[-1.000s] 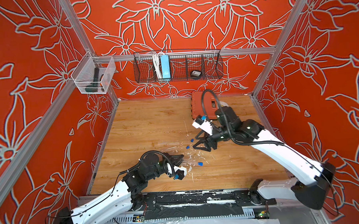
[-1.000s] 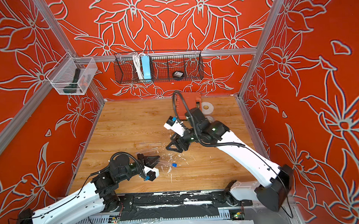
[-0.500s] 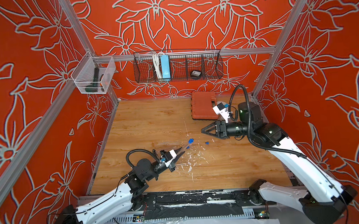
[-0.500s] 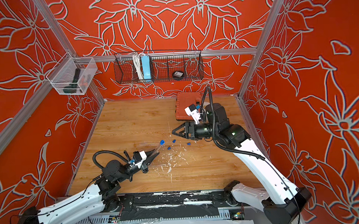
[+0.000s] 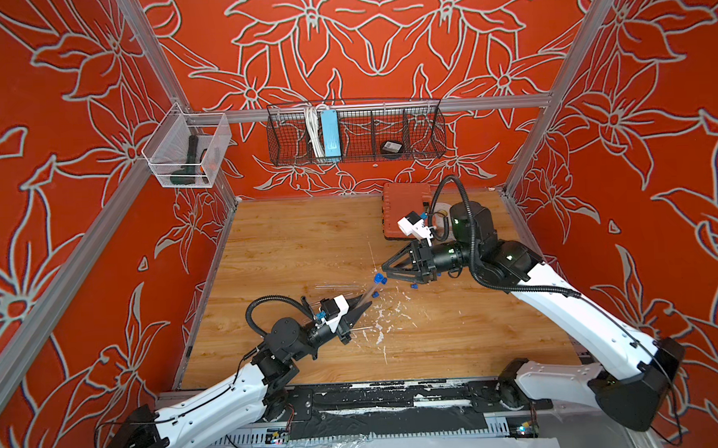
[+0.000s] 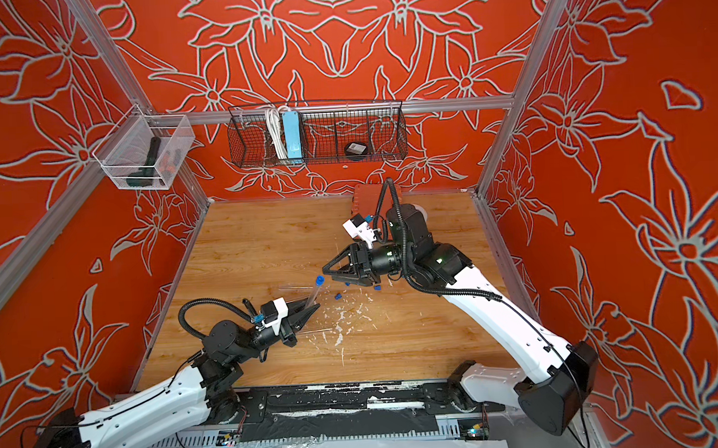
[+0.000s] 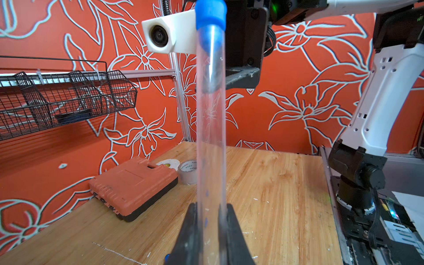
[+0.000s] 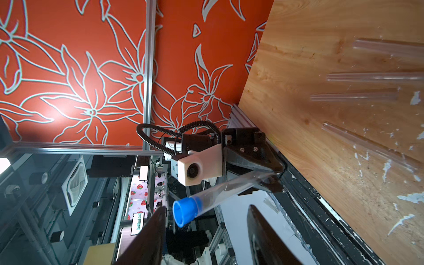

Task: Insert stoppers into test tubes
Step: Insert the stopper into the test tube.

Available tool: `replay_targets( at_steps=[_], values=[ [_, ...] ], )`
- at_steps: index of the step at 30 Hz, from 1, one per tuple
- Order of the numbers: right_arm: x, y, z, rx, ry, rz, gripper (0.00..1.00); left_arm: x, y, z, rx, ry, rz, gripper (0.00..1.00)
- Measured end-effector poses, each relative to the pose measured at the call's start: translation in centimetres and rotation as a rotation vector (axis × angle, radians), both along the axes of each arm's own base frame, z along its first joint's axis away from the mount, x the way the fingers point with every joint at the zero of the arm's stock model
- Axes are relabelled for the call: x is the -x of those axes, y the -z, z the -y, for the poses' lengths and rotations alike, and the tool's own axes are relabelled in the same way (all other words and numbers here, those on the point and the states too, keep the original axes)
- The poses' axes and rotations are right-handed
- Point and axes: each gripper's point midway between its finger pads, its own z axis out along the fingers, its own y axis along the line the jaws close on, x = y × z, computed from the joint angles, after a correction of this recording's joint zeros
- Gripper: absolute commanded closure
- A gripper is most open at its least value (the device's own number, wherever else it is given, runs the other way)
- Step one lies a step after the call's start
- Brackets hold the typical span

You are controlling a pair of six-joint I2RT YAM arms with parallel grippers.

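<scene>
Capping one test tube (image 5: pixel 366 295) in mid-air, both arms at it

Since a second ago the left gripper (image 5: pixel 362 307) has swung this tube round in the air, clamped tight on its lower part, tilted upward; a blue stopper (image 8: pixel 184 211) now sits on its open end; the right gripper (image 5: pixel 385 269) has come up from the loose stoppers (image 6: pixel 339 296), jaws apart either side of the cap, not touching; probably a push home remains. Four bare tubes (image 8: pixel 376 76) lie below among white paint flecks (image 5: pixel 380 315); orange case (image 5: pixel 402 210) and tape rolls (image 7: pixel 189 169) well back; nothing blocks.
</scene>
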Motion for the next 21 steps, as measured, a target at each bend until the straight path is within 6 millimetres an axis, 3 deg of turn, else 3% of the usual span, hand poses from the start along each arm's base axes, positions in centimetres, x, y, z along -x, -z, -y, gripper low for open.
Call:
replay_targets(
  at_steps=[9,21],
  values=[
    [0.6,-0.8,-0.4,-0.031,-0.029,0.005,0.52,0.0,-0.5,0.0,0.021,0.002,0.007,1.0],
    [0.9,-0.2,-1.3,-0.023,-0.06,-0.009,0.58,0.1,-0.6,0.1,0.025,0.009,0.012,1.0]
  ],
)
